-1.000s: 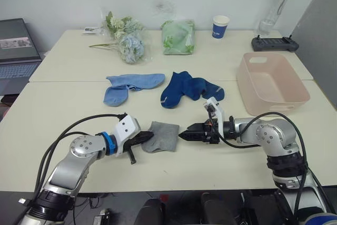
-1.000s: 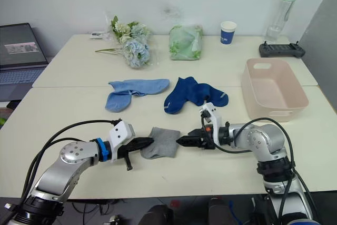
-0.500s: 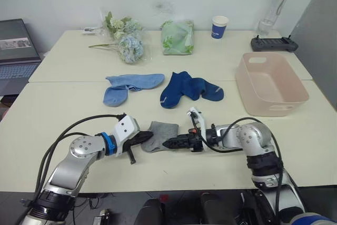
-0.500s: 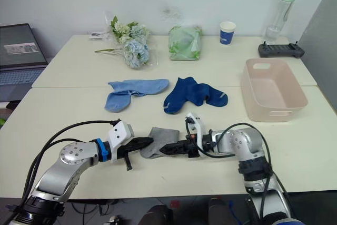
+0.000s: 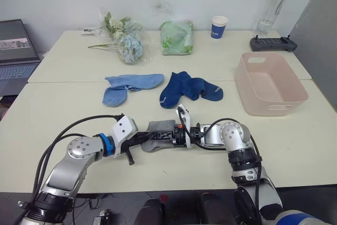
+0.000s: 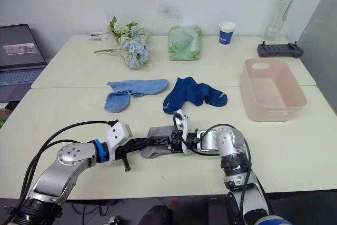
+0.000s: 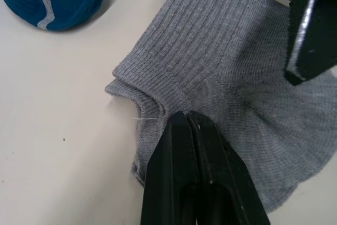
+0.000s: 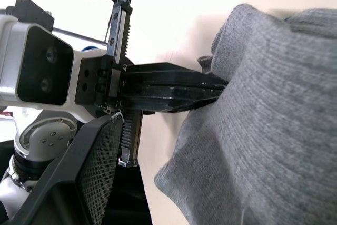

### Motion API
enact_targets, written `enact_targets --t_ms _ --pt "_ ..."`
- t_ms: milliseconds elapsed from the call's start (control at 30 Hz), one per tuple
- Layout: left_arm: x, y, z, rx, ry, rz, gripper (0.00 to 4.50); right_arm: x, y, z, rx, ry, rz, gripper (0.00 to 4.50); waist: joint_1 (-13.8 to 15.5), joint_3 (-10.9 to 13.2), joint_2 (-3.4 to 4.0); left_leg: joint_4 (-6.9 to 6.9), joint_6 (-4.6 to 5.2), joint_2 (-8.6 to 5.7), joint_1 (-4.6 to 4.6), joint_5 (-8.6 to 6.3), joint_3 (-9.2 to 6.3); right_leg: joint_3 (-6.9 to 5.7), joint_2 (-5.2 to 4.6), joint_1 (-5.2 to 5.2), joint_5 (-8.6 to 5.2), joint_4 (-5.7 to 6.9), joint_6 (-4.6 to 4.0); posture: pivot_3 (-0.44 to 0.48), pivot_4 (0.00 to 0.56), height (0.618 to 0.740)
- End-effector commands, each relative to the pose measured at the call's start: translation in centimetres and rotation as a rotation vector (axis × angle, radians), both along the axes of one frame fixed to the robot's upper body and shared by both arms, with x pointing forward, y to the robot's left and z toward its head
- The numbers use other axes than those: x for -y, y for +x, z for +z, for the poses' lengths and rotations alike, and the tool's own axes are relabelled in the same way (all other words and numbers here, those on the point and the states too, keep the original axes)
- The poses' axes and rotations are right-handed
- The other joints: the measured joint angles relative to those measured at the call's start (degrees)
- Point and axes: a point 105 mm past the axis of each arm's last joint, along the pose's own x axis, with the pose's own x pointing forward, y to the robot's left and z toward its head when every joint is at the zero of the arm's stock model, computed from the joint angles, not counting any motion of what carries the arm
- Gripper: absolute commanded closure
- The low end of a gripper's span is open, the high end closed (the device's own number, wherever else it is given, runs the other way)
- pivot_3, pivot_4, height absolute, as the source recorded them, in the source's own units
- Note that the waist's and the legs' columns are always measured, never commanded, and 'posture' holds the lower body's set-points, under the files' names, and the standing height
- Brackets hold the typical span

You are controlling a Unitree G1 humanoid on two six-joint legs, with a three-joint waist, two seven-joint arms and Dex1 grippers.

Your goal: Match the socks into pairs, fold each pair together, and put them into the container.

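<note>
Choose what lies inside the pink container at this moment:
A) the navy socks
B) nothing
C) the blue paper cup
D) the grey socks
B: the container shows a bare pale bottom, while the grey socks lie on the table between both pincers.

- Even, bright indoor light from above; the table (image 5: 63, 114) shows no glare.
- Shadows are soft and short beneath the grey socks (image 7: 237, 77).
- In the left wrist view, the dark finger at 2 o'clock is blurred.
</note>
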Motion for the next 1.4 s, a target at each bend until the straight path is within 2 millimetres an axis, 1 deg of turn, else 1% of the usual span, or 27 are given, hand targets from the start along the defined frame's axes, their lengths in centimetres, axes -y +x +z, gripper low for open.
enact_targets --t_ms 33,200,333,400,433,467,500,567,600,633,667,833,867,900,933,1000,1100,1167,1233,1300,1367,1400 --pt "-0.5 -0.2 0.0 -0.007 0.015 0.007 4.5 0.2 0.4 0.0 0.023 -0.019 -0.02 1.37 0.0 0.0 0.0 0.0 0.0 0.0 -0.01 0.0 -0.01 -0.01 0.0 0.0 0.0 0.0 0.0 0.0 0.15 0.74" --pt "-0.6 -0.2 0.0 0.001 0.015 0.003 4.5 0.1 0.4 0.0 0.039 -0.028 -0.017 3.17 0.0 0.0 0.0 -0.02 0.0 0.0 -0.01 0.0 0.01 0.01 0.0 -0.02 0.0 -0.03 0.0 0.0 0.15 0.74" --pt "-0.4 -0.1 0.5 0.021 0.003 -0.008 4.5 0.3 0.5 0.0 0.049 -0.029 -0.021 4.45 0.0 -0.1 0.0 -0.03 0.01 0.0 0.08 0.0 -0.02 -0.02 0.0 0.06 0.01 0.0 -0.01 0.0 0.15 0.74" --pt "-0.4 0.0 0.7 0.03 0.001 -0.007 4.5 0.4 0.5 0.1 0.054 -0.029 -0.022 4.48 0.0 -0.1 0.0 -0.03 0.01 0.0 0.11 0.0 -0.01 -0.02 0.01 0.09 0.01 -0.01 -0.01 0.0 0.15 0.74" --pt "-0.5 0.0 1.4 0.04 -0.014 -0.012 4.5 0.8 0.7 0.4 0.075 -0.03 -0.029 4.48 0.0 -0.1 0.01 -0.03 0.01 0.0 0.11 0.0 -0.01 -0.02 0.01 0.09 0.01 -0.01 -0.01 0.0 0.15 0.74" --pt "-0.4 -0.1 2.8 0.041 -0.07 -0.02 4.5 1.7 1.0 1.0 0.108 -0.031 -0.043 4.48 0.0 -0.1 0.02 -0.03 0.01 -0.01 0.1 0.0 -0.01 -0.02 0.01 0.08 0.01 -0.01 -0.01 0.0 0.15 0.74" --pt "-0.3 -0.2 3.8 0.04 -0.109 -0.029 4.5 2.4 1.2 1.4 0.132 -0.032 -0.053 4.48 0.0 -0.1 0.02 -0.03 0.01 -0.01 0.08 0.0 -0.02 -0.02 0.01 0.06 0.01 -0.01 -0.01 0.0 0.15 0.74" --pt "0.3 -0.5 6.9 0.044 -0.221 -0.061 4.11 4.3 1.6 3.4 0.226 -0.03 -0.071 4.5 0.5 0.0 0.01 0.0 0.0 -0.02 -0.11 0.0 -0.06 -0.06 -0.01 -0.05 0.01 -0.03 -0.01 0.0 0.15 0.74" --pt "0.8 -0.5 8.4 0.049 -0.267 -0.079 3.9 5.3 1.9 4.8 0.279 -0.026 -0.086 4.5 0.7 0.1 -0.03 0.04 0.0 -0.05 -0.2 0.0 -0.11 -0.11 -0.05 -0.09 0.01 -0.07 -0.01 0.0 0.15 0.74" --pt "1.3 -0.5 9.9 0.06 -0.299 -0.1 3.62 6.3 2.4 6.3 0.322 -0.016 -0.113 4.5 0.9 0.1 -0.04 0.06 0.0 -0.11 -0.27 0.0 -0.13 -0.12 -0.1 -0.1 0.01 -0.07 -0.01 0.0 0.15 0.74" --pt "1.6 -0.4 10.7 0.064 -0.315 -0.111 3.27 6.9 2.7 7.3 0.345 -0.008 -0.132 4.5 0.9 0.1 -0.05 0.08 0.0 -0.14 -0.3 0.0 -0.14 -0.13 -0.1 -0.11 0.03 -0.1 0.02 0.0 0.15 0.74" --pt "4.1 1.7 15.2 0.201 -0.374 -0.132 1.64 10.9 4.6 13.1 0.574 -0.067 -0.239 4.5 0.0 0.1 0.01 0.04 0.01 -0.12 -0.13 0.0 0.04 -0.15 0.03 -0.03 0.05 -0.08 0.07 0.0 0.15 0.74" --pt "5.1 2.2 16.3 0.234 -0.403 -0.144 1.31 11.9 5.3 14.5 0.67 -0.118 -0.27 4.5 0.0 0.1 0.02 0.02 0.01 -0.08 -0.12 0.0 0.05 -0.15 0.07 -0.03 0.05 -0.12 0.07 0.0 0.15 0.74" --pt "6.0 2.8 17.3 0.265 -0.429 -0.146 1.03 12.8 5.6 15.7 0.774 -0.176 -0.28 4.5 0.2 0.2 0.05 0.02 0.01 -0.07 -0.12 0.0 0.05 -0.15 0.08 -0.03 0.04 -0.13 0.08 0.0 0.15 0.74" --pt "6.9 3.3 18.3 0.298 -0.449 -0.151 0.65 13.5 5.8 16.8 0.867 -0.228 -0.273 4.5 0.2 0.2 0.02 0.03 0.01 -0.1 -0.19 0.0 0.07 -0.16 0.08 -0.07 0.04 -0.14 0.08 0.0 0.15 0.74" --pt "8.4 4.2 19.7 0.348 -0.475 -0.158 0.04 15.0 6.7 18.8 0.998 -0.311 -0.299 4.5 0.2 0.2 0.0 0.04 0.0 -0.11 -0.25 0.0 0.15 -0.11 0.07 -0.14 0.03 -0.17 0.1 0.0 0.15 0.74" --pt "10.6 5.1 20.9 0.407 -0.478 -0.173 0.04 17.8 8.6 21.4 1.18 -0.483 -0.378 4.5 0.1 0.2 -0.04 0.06 -0.02 -0.12 -0.26 0.01 0.3 -0.04 0.04 -0.15 0.02 -0.22 0.13 0.0 0.15 0.74" --pt "11.7 5.6 21.3 0.437 -0.471 -0.181 0.04 19.4 9.7 22.1 1.328 -0.655 -0.37 4.5 0.0 0.3 -0.07 0.04 -0.17 -0.1 -0.24 0.1 0.4 0.03 0.01 -0.15 0.02 -0.25 0.13 0.0 0.15 0.74" --pt "12.6 6.2 21.4 0.466 -0.46 -0.169 0.04 21.1 11.0 22.2 1.466 -0.855 -0.344 4.5 0.1 0.3 -0.13 0.03 -0.2 -0.1 -0.25 0.11 0.42 0.01 -0.01 -0.18 0.02 -0.28 0.14 0.0 0.15 0.74" --pt "13.7 6.4 21.3 0.479 -0.461 -0.183 0.04 22.9 12.3 22.0 1.583 -1.064 -0.296 4.5 0.1 0.3 -0.17 0.02 -0.21 -0.09 -0.26 0.12 0.54 0.09 -0.03 -0.24 0.02 -0.26 0.14 0.0 0.15 0.74" --pt "14.5 6.5 21.5 0.493 -0.48 -0.183 0.04 24.3 13.3 21.5 1.644 -1.22 -0.237 4.5 0.1 0.4 -0.22 0.03 -0.22 -0.09 -0.27 0.13 0.62 0.15 -0.06 -0.28 0.02 -0.24 0.14 0.0 0.15 0.74" --pt "14.8 6.5 21.6 0.497 -0.487 -0.183 0.04 24.8 13.6 21.2 1.661 -1.271 -0.21 4.5 0.1 0.4 -0.27 0.04 -0.23 -0.1 -0.28 0.13 0.65 0.18 -0.07 -0.31 0.03 -0.23 0.14 0.0 0.15 0.74"
